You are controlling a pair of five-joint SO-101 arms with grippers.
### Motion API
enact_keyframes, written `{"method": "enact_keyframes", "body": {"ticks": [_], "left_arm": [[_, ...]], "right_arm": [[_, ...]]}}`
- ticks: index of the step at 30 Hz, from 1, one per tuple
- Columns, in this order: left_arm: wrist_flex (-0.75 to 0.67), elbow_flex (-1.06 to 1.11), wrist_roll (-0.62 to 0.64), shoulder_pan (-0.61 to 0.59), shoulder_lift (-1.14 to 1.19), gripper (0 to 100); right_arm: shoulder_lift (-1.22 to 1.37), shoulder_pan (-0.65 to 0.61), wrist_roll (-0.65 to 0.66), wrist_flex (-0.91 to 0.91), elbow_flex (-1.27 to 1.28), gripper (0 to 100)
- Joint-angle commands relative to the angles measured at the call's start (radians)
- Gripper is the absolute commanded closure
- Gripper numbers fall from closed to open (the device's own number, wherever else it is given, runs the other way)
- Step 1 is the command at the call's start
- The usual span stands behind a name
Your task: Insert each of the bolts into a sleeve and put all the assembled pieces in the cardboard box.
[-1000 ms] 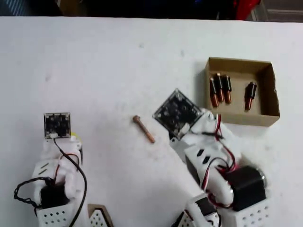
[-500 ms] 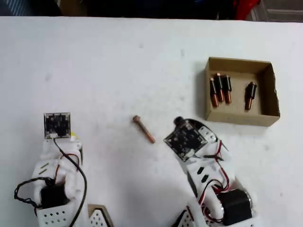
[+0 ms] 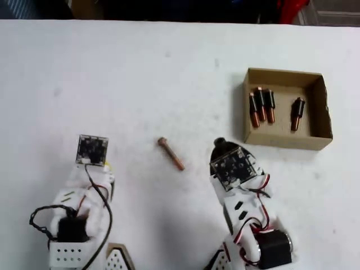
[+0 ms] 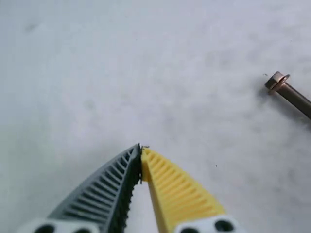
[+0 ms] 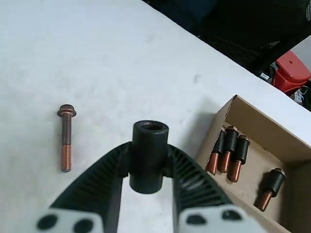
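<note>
A copper bolt (image 3: pixel 170 153) lies loose on the white table between the two arms; it also shows as the bolt (image 4: pixel 288 92) and the bolt (image 5: pixel 66 137). My right gripper (image 5: pixel 148 170) is shut on a black sleeve (image 5: pixel 148 156), held upright with its bore open; from above the sleeve (image 3: pixel 219 143) pokes out just beyond the arm, right of the bolt. My left gripper (image 4: pixel 141 149) is shut and empty, over bare table left of the bolt. The cardboard box (image 3: pixel 315 115) at the right holds several assembled pieces (image 3: pixel 262 106).
The box wall (image 5: pixel 221 119) stands close beside the held sleeve. Open white table spreads to the far side and the left. Dark clutter and a red object (image 5: pixel 290 70) lie past the table's far edge.
My right arm drew back toward the near edge, carrying the sleeve a little to the right. My left arm shifted to the right, toward the bolt. The bolt stayed put.
</note>
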Motion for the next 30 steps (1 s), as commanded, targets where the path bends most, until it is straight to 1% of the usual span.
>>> {"method": "enact_keyframes", "body": {"ticks": [1, 6, 11, 14, 17, 20, 24, 27, 30], "left_arm": [[-0.035, -0.002, -0.005, 0.021, -0.010, 98], [-0.035, -0.006, -0.006, 0.021, -0.010, 98], [-0.018, -0.087, 0.000, 0.021, -0.007, 98], [0.051, -0.172, 0.000, 0.044, -0.005, 98], [0.123, -0.259, 0.023, 0.097, -0.004, 98], [0.166, -0.342, 0.046, 0.131, -0.004, 98], [0.213, -0.428, 0.048, 0.153, 0.008, 98], [0.222, -0.517, 0.049, 0.154, 0.117, 98], [0.222, -0.634, 0.051, 0.157, 0.305, 98]], "right_arm": [[-0.027, 0.007, -0.015, -0.028, 0.025, 98.1], [-0.024, 0.008, -0.015, -0.058, 0.091, 98.1], [-0.024, 0.010, -0.015, -0.145, 0.180, 98.1], [-0.024, 0.010, -0.017, -0.182, 0.219, 98.1], [-0.024, 0.013, -0.083, -0.211, 0.252, 98.1], [-0.024, 0.053, -0.135, -0.220, 0.256, 98.1], [-0.024, 0.090, -0.152, -0.220, 0.259, 98.1], [-0.024, 0.085, -0.152, -0.220, 0.275, 98.1], [-0.024, 0.088, -0.150, -0.220, 0.275, 98.1]]}}
